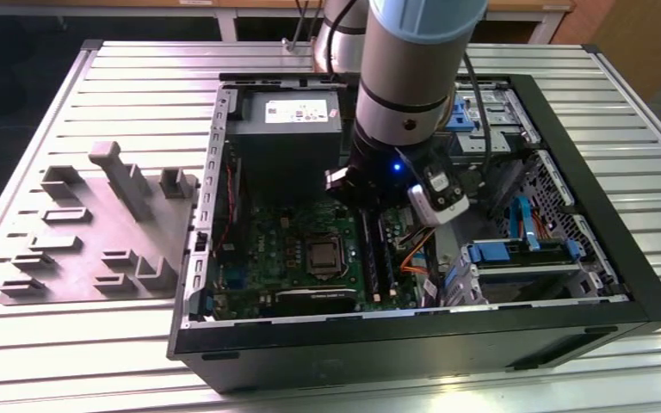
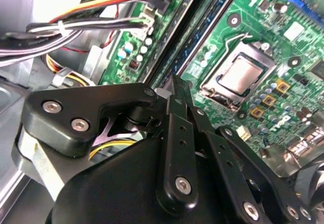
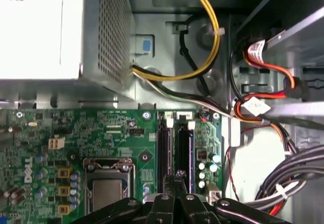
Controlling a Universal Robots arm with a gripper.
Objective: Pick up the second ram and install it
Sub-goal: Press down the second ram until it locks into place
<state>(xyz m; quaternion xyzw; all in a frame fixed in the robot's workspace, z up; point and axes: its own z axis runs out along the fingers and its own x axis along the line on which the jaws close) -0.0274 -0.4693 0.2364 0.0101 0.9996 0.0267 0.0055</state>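
My gripper [image 2: 174, 84] is low inside the open computer case [image 1: 606, 258], its two black fingers pressed together and shut with nothing visible between them. Its tips [image 3: 177, 176] hover over the two long black memory sockets [image 3: 163, 148] on the green motherboard [image 1: 296, 232]. A thin blue-green ram [image 3: 191, 153] stands on edge in one socket, and its long edge [image 2: 200, 36] runs away from the fingertips. I cannot tell whether the tips touch it, or whether it is the second ram.
The processor socket [image 3: 107, 186] lies beside the memory sockets. The power supply box [image 1: 288, 129] and bundles of yellow, black and orange cables [image 3: 243, 102] crowd the case. A grey fixture plate with blocks [image 1: 101, 232] rests on the slatted table at the exterior view's left.
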